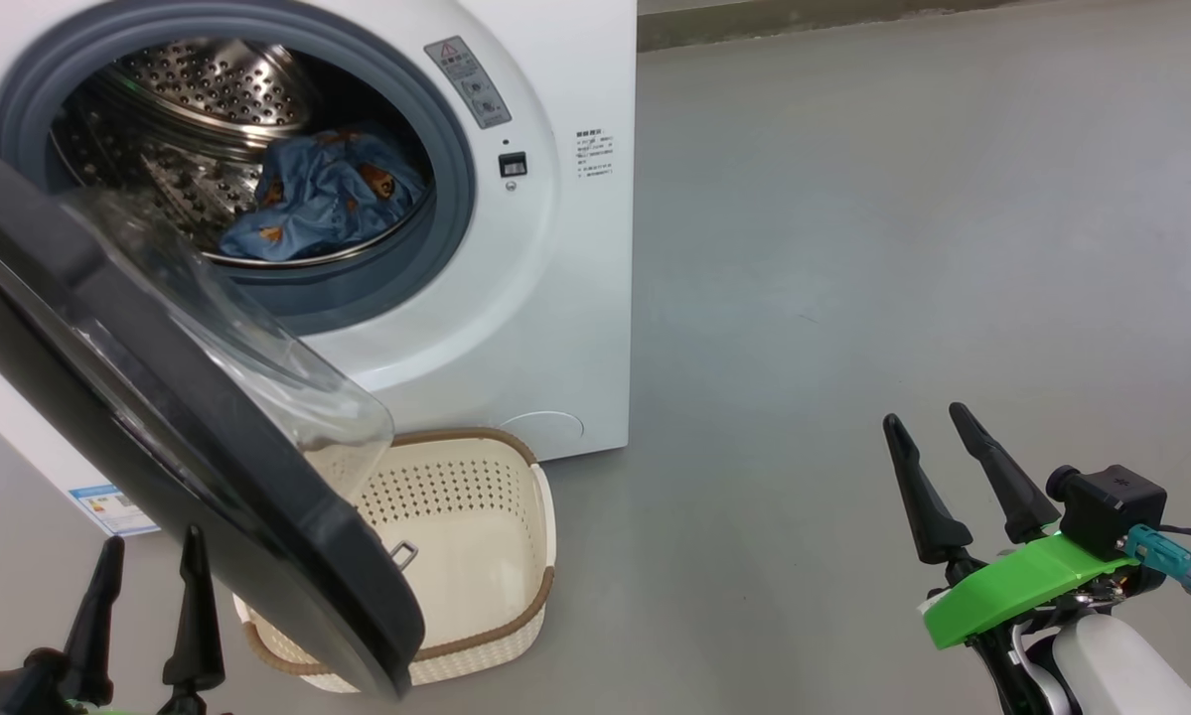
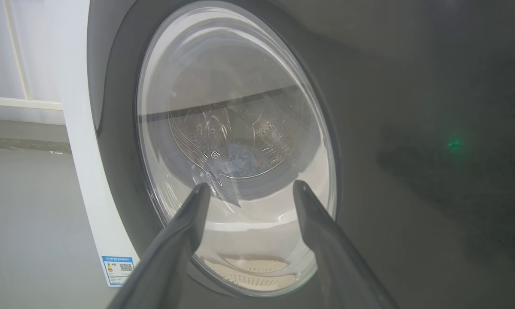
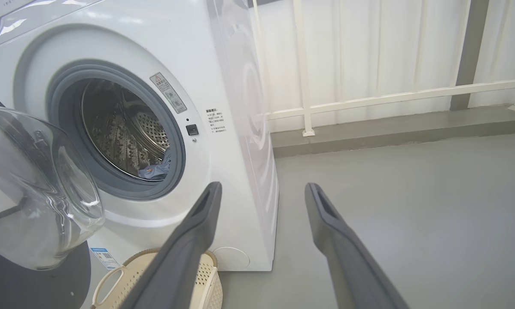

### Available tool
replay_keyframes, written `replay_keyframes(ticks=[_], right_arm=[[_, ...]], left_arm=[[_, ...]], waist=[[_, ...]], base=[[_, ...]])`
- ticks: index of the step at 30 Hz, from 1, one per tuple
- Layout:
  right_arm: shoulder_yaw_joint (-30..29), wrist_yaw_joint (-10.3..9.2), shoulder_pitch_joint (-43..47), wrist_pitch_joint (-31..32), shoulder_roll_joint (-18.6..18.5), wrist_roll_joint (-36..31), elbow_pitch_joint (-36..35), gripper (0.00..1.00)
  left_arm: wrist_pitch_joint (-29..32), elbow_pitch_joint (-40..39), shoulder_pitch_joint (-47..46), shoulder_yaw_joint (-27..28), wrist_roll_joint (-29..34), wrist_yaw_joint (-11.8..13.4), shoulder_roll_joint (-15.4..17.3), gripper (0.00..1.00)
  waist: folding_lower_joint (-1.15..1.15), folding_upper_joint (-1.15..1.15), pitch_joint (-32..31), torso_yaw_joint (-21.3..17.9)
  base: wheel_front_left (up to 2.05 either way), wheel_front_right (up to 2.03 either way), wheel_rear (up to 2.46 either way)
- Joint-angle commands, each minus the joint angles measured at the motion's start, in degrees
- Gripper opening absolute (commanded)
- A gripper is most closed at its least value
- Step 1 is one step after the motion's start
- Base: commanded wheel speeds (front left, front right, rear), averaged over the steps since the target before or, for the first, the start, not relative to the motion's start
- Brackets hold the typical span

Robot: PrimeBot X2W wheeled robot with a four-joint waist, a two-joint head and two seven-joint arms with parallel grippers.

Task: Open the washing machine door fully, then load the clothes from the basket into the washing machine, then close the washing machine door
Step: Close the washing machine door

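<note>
The white washing machine (image 1: 555, 248) stands at the upper left with its round door (image 1: 158, 427) swung open toward me, black rim and clear glass bowl out front. Light blue clothes (image 1: 322, 194) with orange figures lie in the steel drum, and a corner of the clothes (image 3: 156, 169) shows through the opening. The cream basket (image 1: 496, 556) sits on the floor under the door with no clothes visible inside. My left gripper (image 1: 148, 541) is open at the lower left, just behind the door's outer face (image 2: 240, 150). My right gripper (image 1: 928, 417) is open at the lower right, over bare floor.
Grey floor (image 1: 903, 248) stretches to the right of the machine. A white railing (image 3: 390, 96) and a low kerb run along the wall behind. A blue label sticker (image 1: 108, 506) sits low on the machine's front. The basket's white handle (image 3: 107, 279) faces my right arm.
</note>
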Motion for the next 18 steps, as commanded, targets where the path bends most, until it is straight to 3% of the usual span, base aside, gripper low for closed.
replay_keyframes(ticks=[1, 3, 5, 7, 8, 9, 18], right_arm=[[1.2, 0.31, -0.5, -0.5, -0.9, 0.4, -1.2, 1.00], [1.3, 0.31, -0.5, -0.5, -1.0, 0.5, -1.2, 0.96], [1.4, 0.31, -0.5, -0.5, -1.0, 0.5, -1.2, 0.49], [1.3, 0.31, -0.5, -0.5, -1.1, 0.8, -1.3, 0.30], [1.3, 0.31, -0.4, -0.5, -1.1, 0.9, -1.5, 0.11], [1.2, 0.31, -0.4, -0.5, -1.2, 0.9, -1.7, 0.00], [2.4, 0.31, -1.4, -0.5, -1.9, 0.4, -4.8, 0.00]], left_arm=[[-0.4, -1.3, -1.5, 1.7, 0.8, -0.3, 0.9, 1.00], [-0.4, -1.2, -1.4, 1.7, 0.8, -0.3, 0.8, 1.00], [-0.4, -1.1, -1.4, 1.7, 0.7, -0.3, 0.7, 1.00], [-0.4, -1.0, -1.6, 1.4, 0.7, -0.3, 0.6, 1.00], [-0.4, -1.0, -1.6, 1.3, 0.6, -0.3, 0.6, 1.00], [-0.4, -1.0, -1.7, 1.3, 0.5, -0.3, 0.5, 1.00], [-0.4, -0.7, -1.3, 1.2, 0.0, -0.3, 0.2, 1.00]], waist=[[0.00, 0.00, 0.0, 0.1], [0.00, 0.00, 0.0, 0.2], [0.00, 0.00, 0.0, 0.5], [0.00, 0.00, -0.1, 1.2], [0.00, 0.00, -0.2, 1.6], [0.00, 0.00, -0.2, 2.1], [0.00, 0.00, -0.9, 7.9]], base=[[0.00, 0.00, 0.00], [0.00, 0.00, 0.00], [0.00, 0.00, 0.00], [0.00, 0.00, 0.00], [0.00, 0.00, 0.00], [0.00, 0.00, 0.00], [0.00, 0.00, 0.00]])
